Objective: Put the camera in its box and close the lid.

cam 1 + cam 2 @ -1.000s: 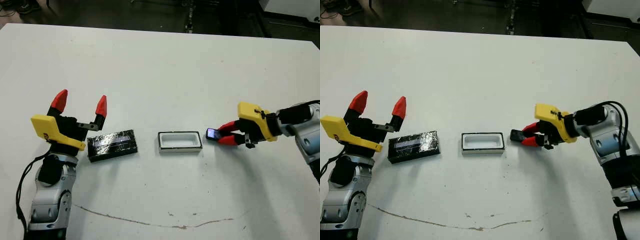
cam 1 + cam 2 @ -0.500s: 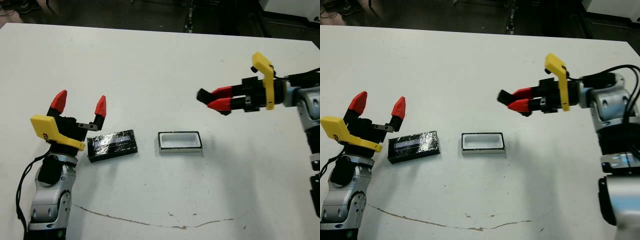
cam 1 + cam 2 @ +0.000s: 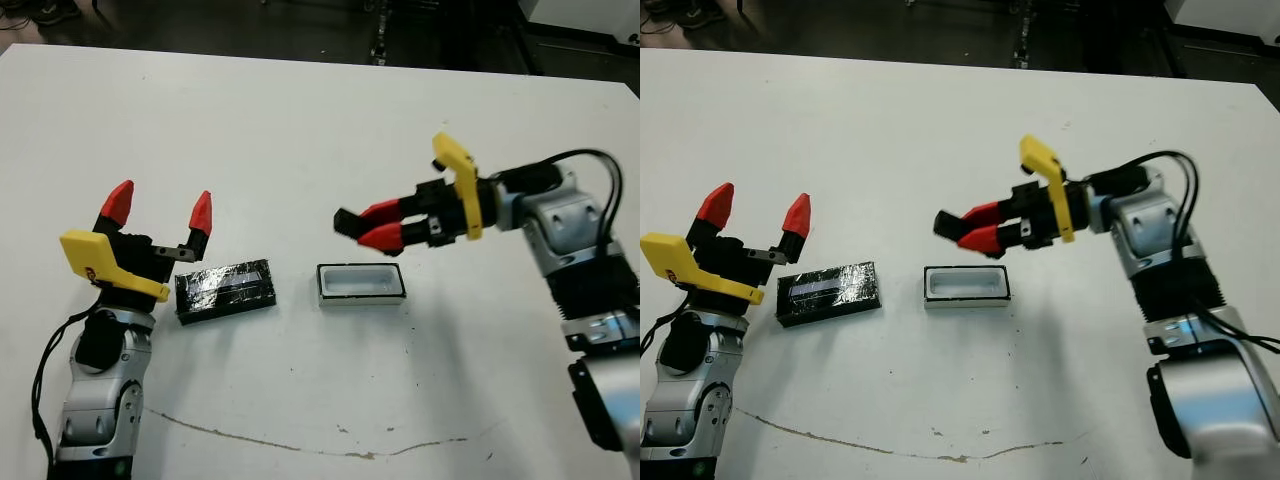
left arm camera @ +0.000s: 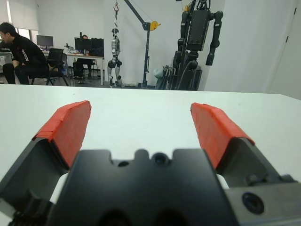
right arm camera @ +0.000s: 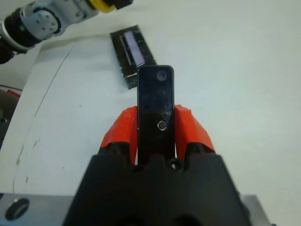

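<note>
Since 0.5 s ago my right tool (image 3: 352, 226), clamped on the camera (image 5: 155, 110), swung over the box (image 3: 360, 283); left tool (image 3: 160, 210) wide; placing and the lid (image 3: 225, 289) remain.

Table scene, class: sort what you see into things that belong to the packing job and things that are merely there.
Job:
camera, held in the right gripper
box, open on the table
lid, lying beside the open left gripper

Merely there:
brown line marking the table
</note>
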`<state>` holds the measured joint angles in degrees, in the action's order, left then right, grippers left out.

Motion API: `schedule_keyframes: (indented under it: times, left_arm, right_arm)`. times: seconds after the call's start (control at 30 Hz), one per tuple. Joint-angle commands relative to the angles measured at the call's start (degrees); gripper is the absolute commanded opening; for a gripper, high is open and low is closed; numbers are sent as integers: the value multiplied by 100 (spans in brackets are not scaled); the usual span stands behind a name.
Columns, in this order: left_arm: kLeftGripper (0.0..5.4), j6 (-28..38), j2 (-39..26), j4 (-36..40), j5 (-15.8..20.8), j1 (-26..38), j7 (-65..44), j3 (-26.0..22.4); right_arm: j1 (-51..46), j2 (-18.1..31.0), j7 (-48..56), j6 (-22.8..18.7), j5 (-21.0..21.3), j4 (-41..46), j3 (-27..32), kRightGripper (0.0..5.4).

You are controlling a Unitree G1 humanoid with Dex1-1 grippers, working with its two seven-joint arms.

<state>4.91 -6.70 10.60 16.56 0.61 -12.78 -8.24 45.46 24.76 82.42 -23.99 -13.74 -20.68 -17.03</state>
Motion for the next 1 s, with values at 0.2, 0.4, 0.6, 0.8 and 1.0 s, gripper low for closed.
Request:
schedule_keyframes:
  times: [0.2, 0.4, 0.6, 0.8, 1.0]
  left_arm:
    - [540, 1, 2, 18, -73, -85, 27, 11]
    - [540, -19, 4, 26, -86, -71, 42, 28]
    - [540, -30, 13, 35, -89, -69, 72, 38]
    - [540, -36, 6, 10, 22, -54, 12, 26]
    - [540, 4, -6, 0, -32, -48, 30, 36]
  right_arm:
    - [-147, 6, -10, 12, 109, -103, -196, 165]
    - [-211, 60, -17, 131, 244, -92, -269, 165]
    - [-207, 32, 44, 223, 343, -168, -308, 165]
    - [-233, 27, 30, 202, 409, -196, -358, 165]
    - [-292, 36, 27, 392, 463, -226, -378, 165]
